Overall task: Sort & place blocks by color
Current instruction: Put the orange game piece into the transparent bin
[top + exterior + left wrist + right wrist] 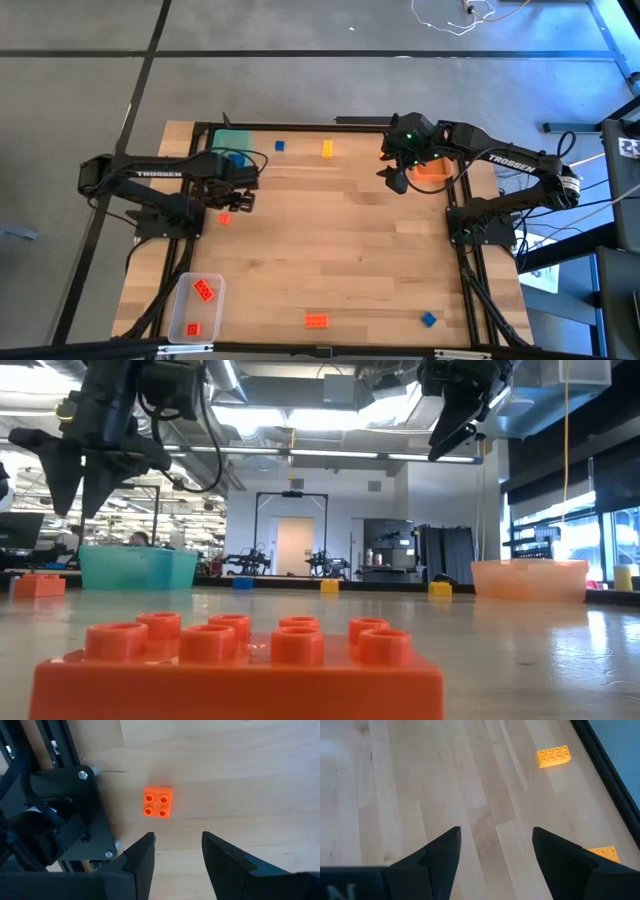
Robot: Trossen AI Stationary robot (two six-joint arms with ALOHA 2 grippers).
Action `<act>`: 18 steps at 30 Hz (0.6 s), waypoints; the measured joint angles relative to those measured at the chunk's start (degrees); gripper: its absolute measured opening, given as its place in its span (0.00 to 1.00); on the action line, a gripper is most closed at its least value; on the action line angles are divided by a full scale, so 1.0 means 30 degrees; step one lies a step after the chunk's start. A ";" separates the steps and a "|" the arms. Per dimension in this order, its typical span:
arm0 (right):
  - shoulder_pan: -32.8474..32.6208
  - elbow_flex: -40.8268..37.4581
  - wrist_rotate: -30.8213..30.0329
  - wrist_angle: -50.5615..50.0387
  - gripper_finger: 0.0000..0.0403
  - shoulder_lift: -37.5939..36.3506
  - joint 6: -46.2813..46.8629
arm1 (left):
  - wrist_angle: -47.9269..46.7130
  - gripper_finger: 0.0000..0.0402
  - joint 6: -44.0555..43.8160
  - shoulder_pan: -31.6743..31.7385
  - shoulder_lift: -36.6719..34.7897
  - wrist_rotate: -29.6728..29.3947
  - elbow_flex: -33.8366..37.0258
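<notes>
My left gripper (177,852) hangs open above the small red-orange block (158,801) at the table's nine o'clock edge, so I judge pickup is next: descend straight, straddle it, then close.

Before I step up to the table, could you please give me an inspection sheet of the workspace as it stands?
Surface: bare wooden table, black frame around it.
Job's things: two red-orange blocks in the clear tray; loose red-orange blocks at and; blue blocks at and; yellow block near the far edge.
Clutter: nothing seen beyond the green tray and orange tray.
Grippers: left gripper above a red-orange block, jaws open and empty; right gripper raised beside the orange tray, open and empty.
Cables: black cables along both arms; white wire on the floor.
Surroundings: grey floor; open lab room behind.
</notes>
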State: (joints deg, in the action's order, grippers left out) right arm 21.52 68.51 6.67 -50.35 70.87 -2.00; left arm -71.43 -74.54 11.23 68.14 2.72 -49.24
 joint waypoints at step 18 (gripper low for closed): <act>-0.0002 0.0000 -0.0005 -0.0012 0.61 0.0000 0.0002 | 0.4464 0.38 -0.3134 -0.2055 0.0034 -0.4807 0.3526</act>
State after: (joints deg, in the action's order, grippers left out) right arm 21.52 68.51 6.66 -50.38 70.87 -2.00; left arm -58.03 -83.94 5.06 68.24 -11.70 -38.67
